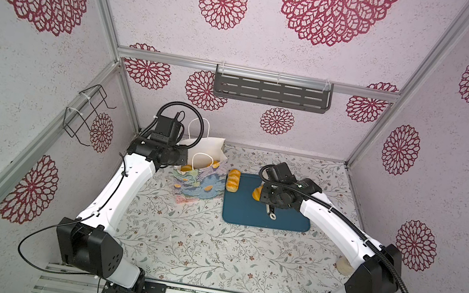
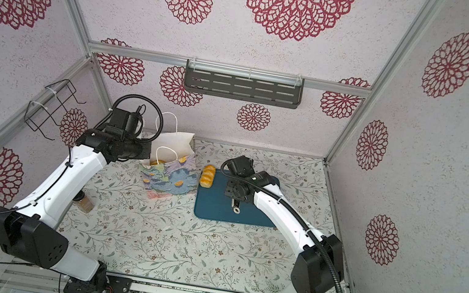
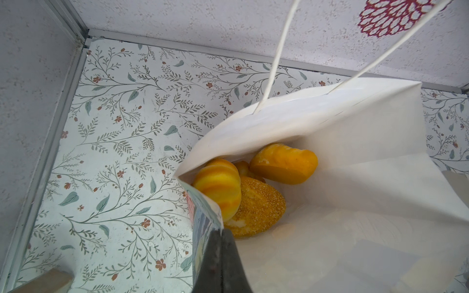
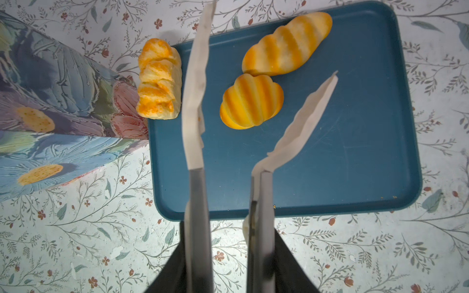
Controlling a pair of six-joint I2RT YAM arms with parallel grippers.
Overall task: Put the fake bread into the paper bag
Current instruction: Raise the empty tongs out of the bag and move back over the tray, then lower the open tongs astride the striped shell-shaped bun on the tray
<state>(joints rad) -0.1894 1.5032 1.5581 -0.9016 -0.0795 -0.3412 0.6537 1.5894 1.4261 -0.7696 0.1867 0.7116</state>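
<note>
While floral table (image 1: 194, 243) meets flowered walls (image 1: 275, 47), left pincer (image 3: 220, 237) clamps paper bag (image 3: 330, 121), right pincer (image 4: 229, 238) grips tongs (image 4: 195, 101).

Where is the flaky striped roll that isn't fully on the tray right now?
In both top views the flaky roll straddles the far left corner of the teal tray, just right of the paper bag.

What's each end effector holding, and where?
Left end effector pinches the paper bag at its rim. Right end effector grips the tongs by their metal arms; tongs empty.
</note>
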